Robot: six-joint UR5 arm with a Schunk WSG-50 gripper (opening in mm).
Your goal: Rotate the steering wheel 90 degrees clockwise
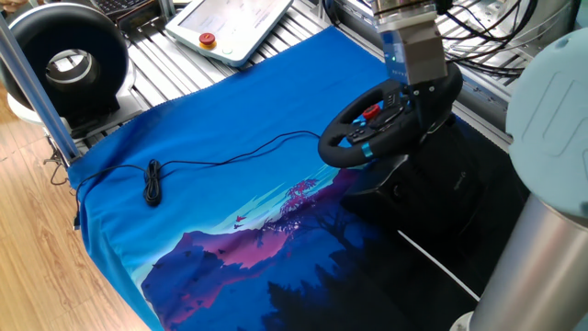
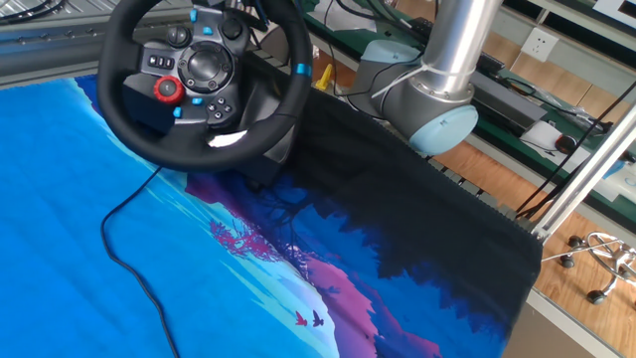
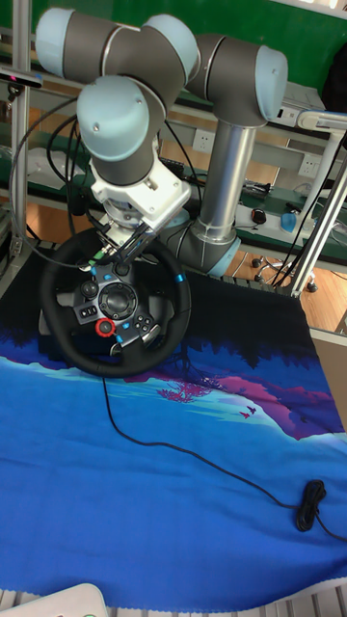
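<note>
The steering wheel (image 1: 347,147) (image 2: 179,154) (image 3: 118,302) is black and padded, and stands tilted on its black base at the table's far right. Red and blue buttons show on its hub. Its blue rim stripe (image 3: 179,280) (image 2: 301,68) sits at the right side of the rim in the tall fixed view. My gripper (image 1: 418,89) (image 3: 123,253) reaches down from the arm onto the upper rim, and its fingers are closed on the rim. In the other fixed view the gripper is almost wholly cut off at the top edge.
A blue and purple printed cloth (image 1: 230,211) covers the table. A black cable (image 1: 152,182) runs from the wheel to a coil at the left. A black ring-shaped device with a white centre (image 1: 69,60) and a white pendant (image 1: 230,23) lie behind. The arm's base (image 2: 427,99) stands beside the wheel.
</note>
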